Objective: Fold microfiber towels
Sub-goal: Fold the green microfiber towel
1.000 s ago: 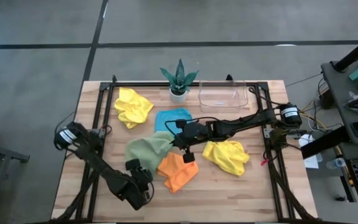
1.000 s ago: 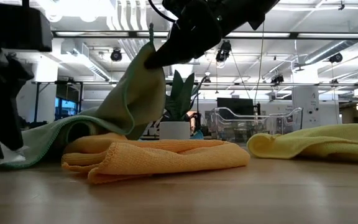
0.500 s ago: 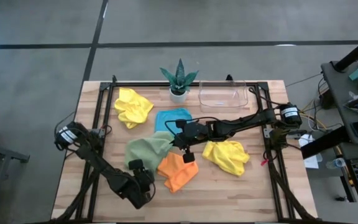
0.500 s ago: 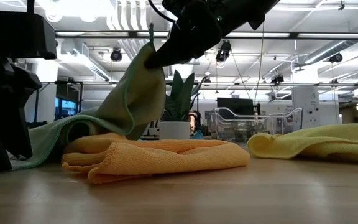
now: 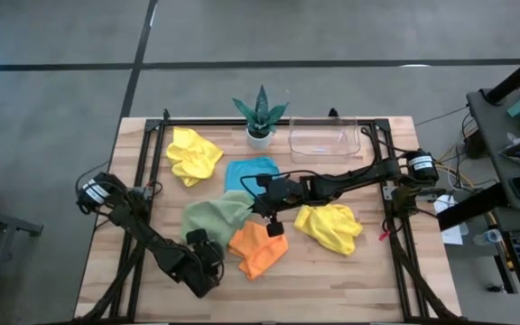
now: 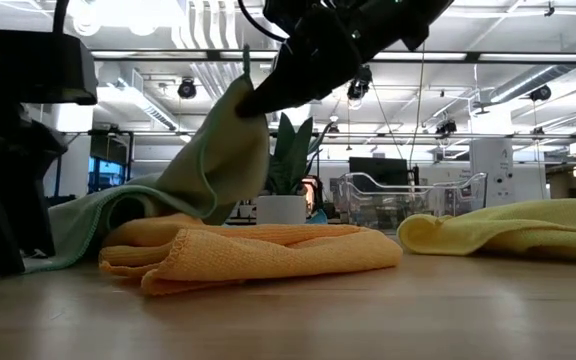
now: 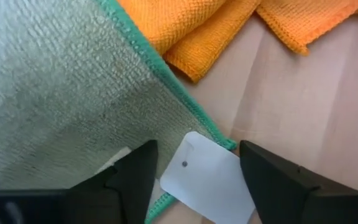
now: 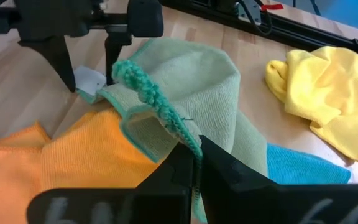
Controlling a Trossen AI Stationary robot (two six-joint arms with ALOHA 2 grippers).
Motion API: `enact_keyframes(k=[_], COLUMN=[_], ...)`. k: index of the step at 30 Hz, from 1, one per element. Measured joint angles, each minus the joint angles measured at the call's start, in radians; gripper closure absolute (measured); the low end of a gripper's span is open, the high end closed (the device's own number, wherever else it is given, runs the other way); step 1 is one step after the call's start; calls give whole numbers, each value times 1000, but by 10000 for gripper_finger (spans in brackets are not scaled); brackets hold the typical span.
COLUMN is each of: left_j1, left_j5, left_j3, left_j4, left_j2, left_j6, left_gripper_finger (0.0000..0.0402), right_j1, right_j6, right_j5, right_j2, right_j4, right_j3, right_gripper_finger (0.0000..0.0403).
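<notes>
The sage green towel (image 5: 213,218) lies mid-table, one corner pulled up into a peak and its far corner flat on the wood, teal-stitched hem and white care tag (image 7: 209,178) showing. The right gripper (image 8: 195,163) has its fingers pinched tight on that raised edge, the arm stretched in low across the table from the right side. The left gripper (image 7: 194,163) points down at the flat corner, fingers spread wide with the tag between them and nothing held. Just beside those fingers the orange towel (image 5: 258,249) lies crumpled, tucked partly under the green one. Beyond the right gripper are the sky blue towel (image 5: 249,171) and two yellow towels (image 5: 329,227).
</notes>
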Motion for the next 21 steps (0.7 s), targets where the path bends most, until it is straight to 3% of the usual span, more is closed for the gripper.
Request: enact_keyframes(k=[8, 16, 21], left_j1=[0, -5, -5], left_j5=[-18, -75, -188], left_j3=[-33, -35, -33], left_j4=[1, -22, -72], left_j2=[-4, -136, -319], left_j6=[-13, 32, 39], left_gripper_finger=[387, 400, 400], right_j1=[0, 0, 0], right_j6=[0, -37, -62], right_j5=[0, -1, -1], right_j2=[0, 0, -33], right_j4=[7, 7, -5], right_j3=[-30, -36, -36], right_gripper_finger=[394, 394, 394])
